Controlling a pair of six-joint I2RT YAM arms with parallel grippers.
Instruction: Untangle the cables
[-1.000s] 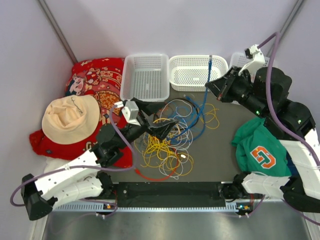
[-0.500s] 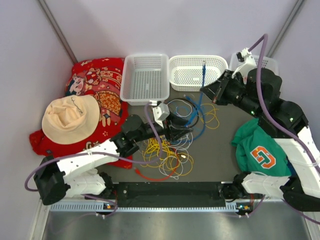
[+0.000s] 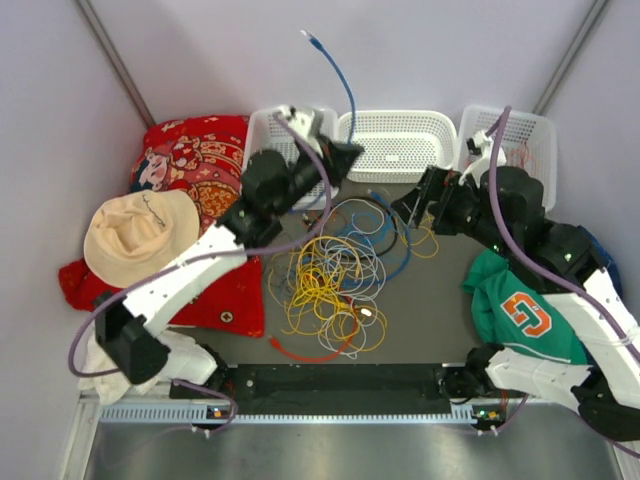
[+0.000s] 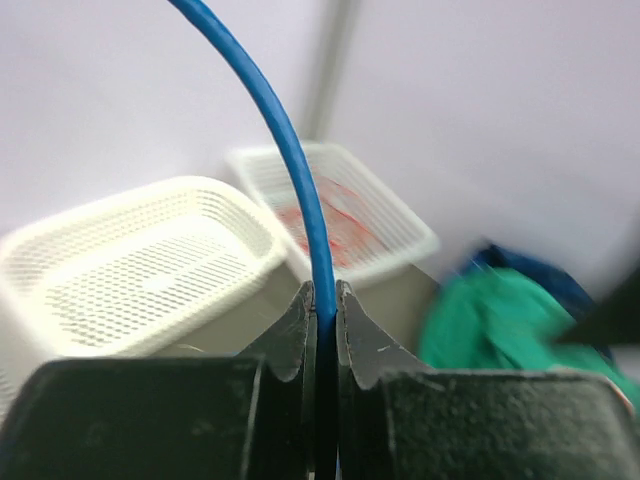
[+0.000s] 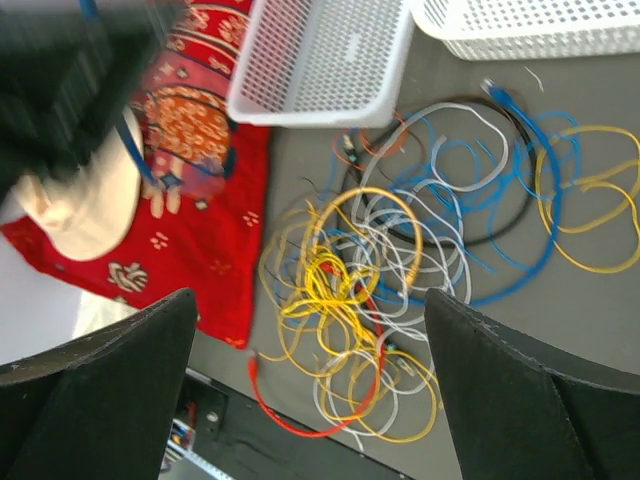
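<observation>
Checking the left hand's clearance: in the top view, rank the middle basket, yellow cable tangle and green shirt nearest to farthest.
1. Middle basket, just right of the left hand gripping the blue cable.
2. Yellow cable tangle, mid-table, toward the arm bases.
3. Green shirt, far right.

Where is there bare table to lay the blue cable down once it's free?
The widest bare table lies between the cable pile and the green shirt, down to the front rail. The strip below the baskets is crowded by the left arm and right arm, and the pile runs almost up to the red cloth.
</observation>
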